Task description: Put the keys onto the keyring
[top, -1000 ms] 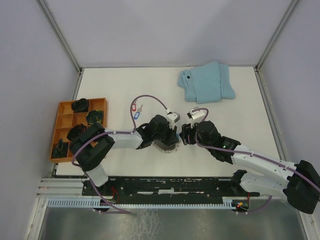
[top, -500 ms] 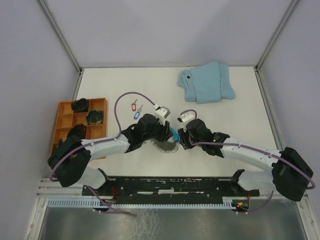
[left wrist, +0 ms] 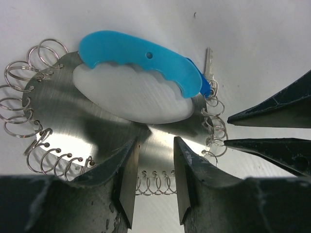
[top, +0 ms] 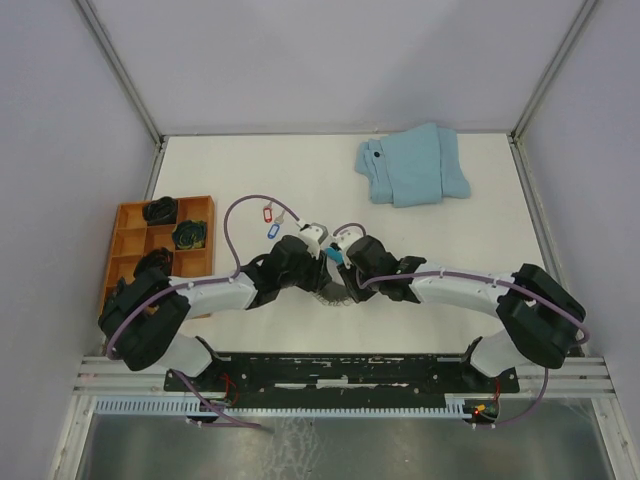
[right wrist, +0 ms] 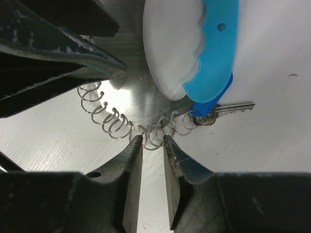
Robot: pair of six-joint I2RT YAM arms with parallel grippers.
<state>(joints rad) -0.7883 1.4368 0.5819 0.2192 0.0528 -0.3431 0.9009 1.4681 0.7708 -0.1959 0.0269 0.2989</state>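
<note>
The keyring (left wrist: 121,131) is a shiny oval metal plate with a bright blue plastic section (left wrist: 141,58) and several wire loops round its rim. One key with a blue tag (right wrist: 214,109) hangs on it. My left gripper (left wrist: 154,145) is open over the plate's near rim, with loops showing between its fingers. My right gripper (right wrist: 152,141) is open a little, its tips at the loops (right wrist: 158,132) on the opposite rim. In the top view both grippers, left (top: 322,268) and right (top: 342,278), meet over the keyring (top: 328,293). Two loose keys with a red tag (top: 267,213) and a blue tag (top: 273,230) lie beyond it.
A folded light-blue cloth (top: 413,165) lies at the far right. An orange divided tray (top: 130,240) with dark items stands at the left edge. The right gripper's fingers (left wrist: 272,116) show at the right of the left wrist view.
Both grippers have moved left. The keyring has shifted left with them, and its blue section now shows between them.
</note>
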